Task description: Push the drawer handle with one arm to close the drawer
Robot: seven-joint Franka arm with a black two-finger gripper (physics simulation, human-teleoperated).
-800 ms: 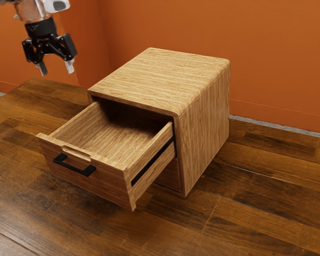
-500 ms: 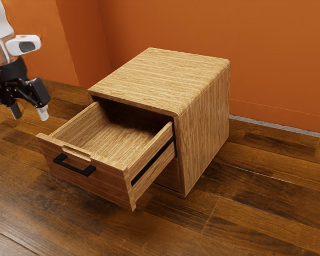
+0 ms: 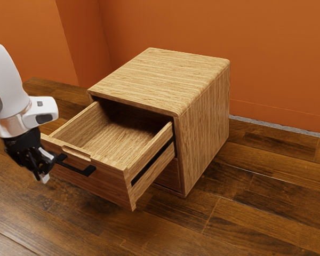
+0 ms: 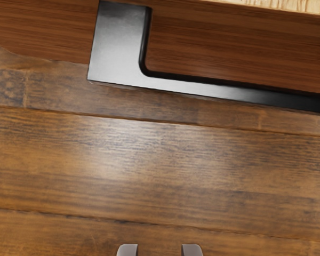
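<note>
Low at the exterior view's left, the gripper (image 3: 40, 177) points down beside the front of the pulled-out drawer (image 3: 98, 184). It is open, with nothing between its fingers. The black bar handle (image 3: 74, 167) on the drawer front lies just to the exterior view's right of it. From the hand, the gripper (image 4: 160, 250) shows as two fingertips set apart over bare wood, and the handle (image 4: 213, 89) runs along the drawer front, a gap away from the tips. Whether another part of the hand touches the handle, I cannot tell.
A light wooden cabinet (image 3: 160, 80) stands behind the drawer, which juts out of its upper part. Dark wood planks (image 3: 245, 213) lie under it, and an orange wall (image 3: 176, 26) rises behind.
My hand has come down from the upper left of the exterior view to beside the handle, and has turned. Drawer and cabinet have not moved.
</note>
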